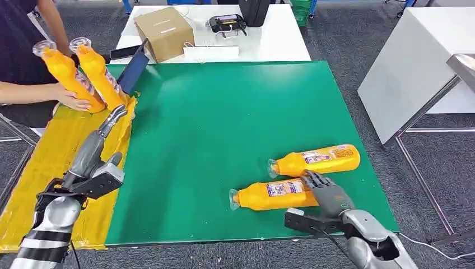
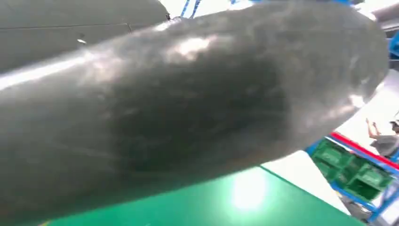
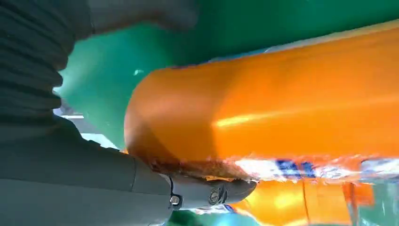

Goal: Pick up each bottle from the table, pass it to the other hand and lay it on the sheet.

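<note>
While the right hand (image 1: 326,193) wraps the base of the nearer bottle (image 1: 274,195) for lifting, the second bottle (image 1: 316,159) lies just beyond, and the left hand (image 1: 112,119) waits empty, fingers straight, over the yellow sheet (image 1: 45,168).

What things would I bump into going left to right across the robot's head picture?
Person's hand → two raised orange bottles → cardboard box → nearer orange bottle → right hand → white side table.
</note>
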Motion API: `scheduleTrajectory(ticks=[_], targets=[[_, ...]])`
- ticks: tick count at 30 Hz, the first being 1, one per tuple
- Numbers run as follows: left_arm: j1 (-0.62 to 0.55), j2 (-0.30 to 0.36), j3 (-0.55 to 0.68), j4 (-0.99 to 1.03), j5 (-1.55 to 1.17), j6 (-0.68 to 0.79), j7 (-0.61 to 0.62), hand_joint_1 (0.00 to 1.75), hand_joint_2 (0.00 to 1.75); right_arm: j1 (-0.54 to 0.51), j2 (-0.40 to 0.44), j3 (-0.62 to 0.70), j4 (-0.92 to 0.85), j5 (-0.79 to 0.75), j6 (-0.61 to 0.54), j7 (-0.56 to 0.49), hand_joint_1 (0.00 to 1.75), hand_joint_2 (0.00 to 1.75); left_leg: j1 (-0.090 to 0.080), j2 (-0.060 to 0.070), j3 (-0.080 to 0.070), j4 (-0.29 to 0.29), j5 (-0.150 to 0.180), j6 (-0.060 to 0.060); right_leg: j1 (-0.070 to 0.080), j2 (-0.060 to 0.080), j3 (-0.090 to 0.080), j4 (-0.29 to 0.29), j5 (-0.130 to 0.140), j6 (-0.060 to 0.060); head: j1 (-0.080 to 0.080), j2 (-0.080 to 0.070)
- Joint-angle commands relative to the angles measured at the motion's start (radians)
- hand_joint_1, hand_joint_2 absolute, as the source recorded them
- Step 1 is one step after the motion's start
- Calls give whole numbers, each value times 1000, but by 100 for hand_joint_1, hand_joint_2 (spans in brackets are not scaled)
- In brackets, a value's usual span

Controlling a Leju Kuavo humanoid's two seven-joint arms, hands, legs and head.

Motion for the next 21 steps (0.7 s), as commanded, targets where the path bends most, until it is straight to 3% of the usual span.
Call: scheduleTrajectory(ticks=[1, 6, 14, 17, 21], targets=[[-125, -4, -89, 135, 16, -7, 4, 0, 0, 5, -141, 145, 127, -49, 57, -14, 175, 175, 2, -9, 6, 0, -1, -1, 1, -3, 5, -2, -2, -1, 1, 0], [-121, -1, -88, 133, 17, -6, 5, 0, 0, 1, -135, 148, 126, -50, 59, -8, 175, 175, 2, -7, 10, -1, -2, 0, 1, -1, 15, -3, -2, -1, -1, 0], [-121, -1, -88, 133, 17, -6, 5, 0, 0, 1, -135, 148, 126, -50, 59, -8, 175, 175, 2, -7, 10, -1, -1, 0, 1, -1, 14, -3, -2, -1, -1, 0], [-134, -3, -105, 156, 35, -7, -9, 0, 0, 40, -204, 183, 121, -98, 76, -2, 175, 175, 2, -7, 10, 0, -1, 0, 0, -2, 11, -2, -2, -1, 0, 0], [-145, -6, -133, 147, 47, -10, -12, 0, 0, 76, -213, 249, 144, -93, 42, 13, 175, 175, 2, -8, 13, -1, -2, 1, 0, -4, 9, -4, -3, 0, 0, 0]])
